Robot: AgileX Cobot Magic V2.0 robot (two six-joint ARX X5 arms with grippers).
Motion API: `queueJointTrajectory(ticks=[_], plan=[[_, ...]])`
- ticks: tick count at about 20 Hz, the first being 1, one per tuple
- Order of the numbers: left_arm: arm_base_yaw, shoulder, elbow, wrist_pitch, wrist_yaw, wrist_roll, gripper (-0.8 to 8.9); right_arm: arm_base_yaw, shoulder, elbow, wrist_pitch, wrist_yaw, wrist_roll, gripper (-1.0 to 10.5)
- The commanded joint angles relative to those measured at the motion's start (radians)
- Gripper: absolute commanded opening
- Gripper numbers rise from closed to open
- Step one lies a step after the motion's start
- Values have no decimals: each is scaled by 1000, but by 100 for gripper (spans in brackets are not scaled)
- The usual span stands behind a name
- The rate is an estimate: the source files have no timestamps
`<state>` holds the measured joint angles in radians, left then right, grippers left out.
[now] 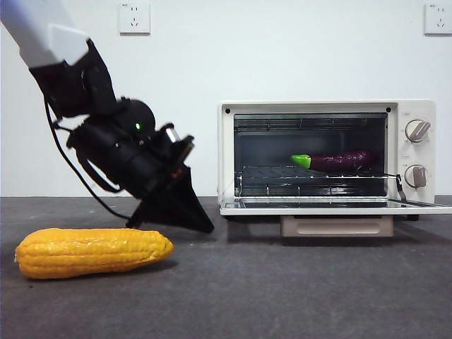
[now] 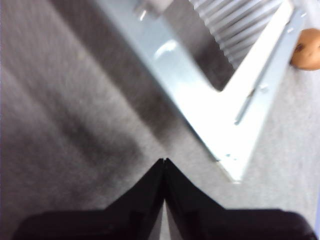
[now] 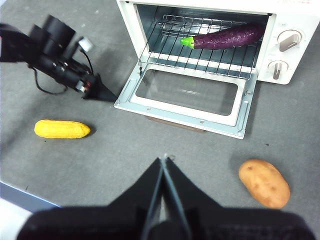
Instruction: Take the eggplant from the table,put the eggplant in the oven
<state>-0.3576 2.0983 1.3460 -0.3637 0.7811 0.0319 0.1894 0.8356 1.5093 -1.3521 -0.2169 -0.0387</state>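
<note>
Eggplant (image 1: 339,161) lies on the oven (image 1: 326,157) rack.
Left gripper (image 1: 185,210), jaws closed and empty, probably clear of the door: move in and push it shut.

Open oven (image 1: 325,152) mouth, door (image 3: 187,97) lowered flat just above the table (image 1: 282,289); eggplant (image 3: 225,37) filling the rack's back. Left gripper (image 1: 201,224), jaws closed, seemingly just off the door's corner. Corn (image 3: 62,129) and potato (image 3: 264,183) flanking bare table before the door.

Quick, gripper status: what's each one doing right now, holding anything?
Left gripper: shut, empty, low over the table near the open oven door.
Right gripper: shut, empty, above the table.
</note>
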Motion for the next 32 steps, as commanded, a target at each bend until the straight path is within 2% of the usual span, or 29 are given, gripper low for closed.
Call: queueJointTrajectory(ticks=[1,5,8,10,16,22,28,32], plan=[[-21,30,-11,19,11,-10,-7,2,-3,0,-21,-5,-7,-11],[-34,30,-11,111,64,-79,-7,2,-3,0,-21,-4,-8,-11],[-38,30,-11,128,73,-93,-7,2,-3,0,-21,-3,-10,-11],[-37,30,-11,134,118,-94,-7,2,-3,-1,-21,-3,-13,-11],[-24,30,-11,243,193,-172,-7,2,-3,-1,-21,-3,-15,-11],[-21,30,-10,344,195,-242,-7,2,-3,-1,-21,-3,-15,-11],[0,30,-10,514,194,-361,-7,2,-3,-1,-21,-3,-15,-11],[6,30,-9,614,148,-401,-7,2,-2,-1,-21,-3,-18,-11]])
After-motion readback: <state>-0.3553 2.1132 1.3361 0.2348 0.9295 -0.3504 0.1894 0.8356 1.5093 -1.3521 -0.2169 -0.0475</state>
